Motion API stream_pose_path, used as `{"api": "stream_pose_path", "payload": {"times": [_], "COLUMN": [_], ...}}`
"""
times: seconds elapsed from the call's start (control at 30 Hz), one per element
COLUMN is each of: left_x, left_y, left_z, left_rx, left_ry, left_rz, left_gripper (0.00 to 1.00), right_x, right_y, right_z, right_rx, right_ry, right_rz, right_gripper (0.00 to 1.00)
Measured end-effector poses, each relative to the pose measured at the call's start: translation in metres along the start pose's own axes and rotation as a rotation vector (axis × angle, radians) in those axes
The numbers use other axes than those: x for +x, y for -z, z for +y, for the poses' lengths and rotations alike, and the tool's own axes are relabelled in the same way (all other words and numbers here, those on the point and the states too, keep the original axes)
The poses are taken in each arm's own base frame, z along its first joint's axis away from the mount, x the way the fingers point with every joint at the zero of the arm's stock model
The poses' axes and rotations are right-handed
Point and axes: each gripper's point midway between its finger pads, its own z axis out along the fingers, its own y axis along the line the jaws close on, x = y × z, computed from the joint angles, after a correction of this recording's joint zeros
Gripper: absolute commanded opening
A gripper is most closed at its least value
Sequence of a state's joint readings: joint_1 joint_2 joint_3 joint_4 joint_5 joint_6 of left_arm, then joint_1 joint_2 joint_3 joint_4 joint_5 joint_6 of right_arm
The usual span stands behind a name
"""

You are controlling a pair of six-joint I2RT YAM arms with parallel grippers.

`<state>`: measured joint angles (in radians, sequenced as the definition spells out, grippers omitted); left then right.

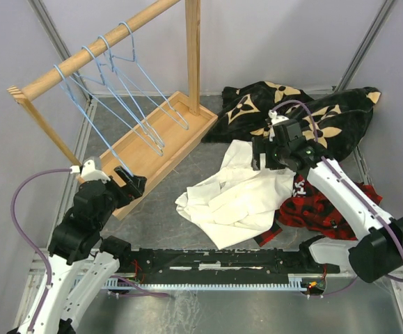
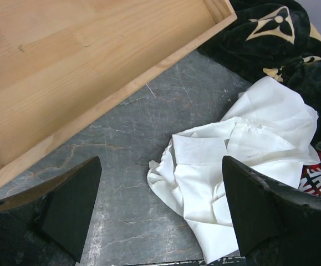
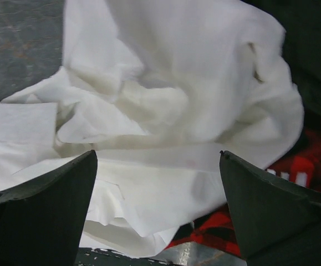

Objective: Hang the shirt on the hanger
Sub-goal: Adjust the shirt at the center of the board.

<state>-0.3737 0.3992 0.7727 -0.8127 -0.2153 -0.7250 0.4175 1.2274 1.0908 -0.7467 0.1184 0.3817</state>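
Note:
The cream-white shirt [image 1: 236,195] lies crumpled on the table centre; it also shows in the left wrist view [image 2: 238,160] and the right wrist view [image 3: 166,122]. Several light-blue wire hangers [image 1: 111,83] hang on the wooden rail at the back left. My right gripper [image 1: 269,156] is open and hovers over the shirt's far right part, empty [image 3: 157,216]. My left gripper [image 1: 133,186] is open and empty, by the wooden base's near corner, left of the shirt [image 2: 160,216].
The wooden rack's tray base [image 1: 145,149] stands at left with an upright post [image 1: 193,56]. A black blanket with tan flowers [image 1: 291,111] lies behind the shirt. A red-and-black plaid garment [image 1: 319,209] lies at its right, partly under it.

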Motion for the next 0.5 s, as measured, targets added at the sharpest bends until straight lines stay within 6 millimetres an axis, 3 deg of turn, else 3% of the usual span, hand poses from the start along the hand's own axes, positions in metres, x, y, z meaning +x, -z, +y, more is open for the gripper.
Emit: {"api": "stream_pose_path", "payload": {"times": [0.13, 0.37, 0.43, 0.5], "left_x": [0.001, 0.003, 0.002, 0.001], "left_y": [-0.001, -0.003, -0.003, -0.001], "left_z": [-0.003, -0.003, -0.003, -0.003], "left_rx": [0.012, 0.005, 0.007, 0.007], "left_ry": [0.001, -0.002, -0.002, -0.002], "left_rz": [0.011, 0.020, 0.019, 0.018], "left_gripper": [0.95, 0.95, 0.94, 0.94], "right_x": [-0.009, -0.036, -0.040, -0.042], "right_y": [-0.017, -0.053, -0.063, -0.072], "right_z": [0.030, 0.038, 0.039, 0.041], "right_rx": [-0.152, -0.138, -0.133, -0.135], "right_ry": [0.079, 0.169, 0.186, 0.207], "right_rz": [0.015, 0.029, 0.038, 0.055], "right_gripper": [0.98, 0.93, 0.83, 0.68]}}
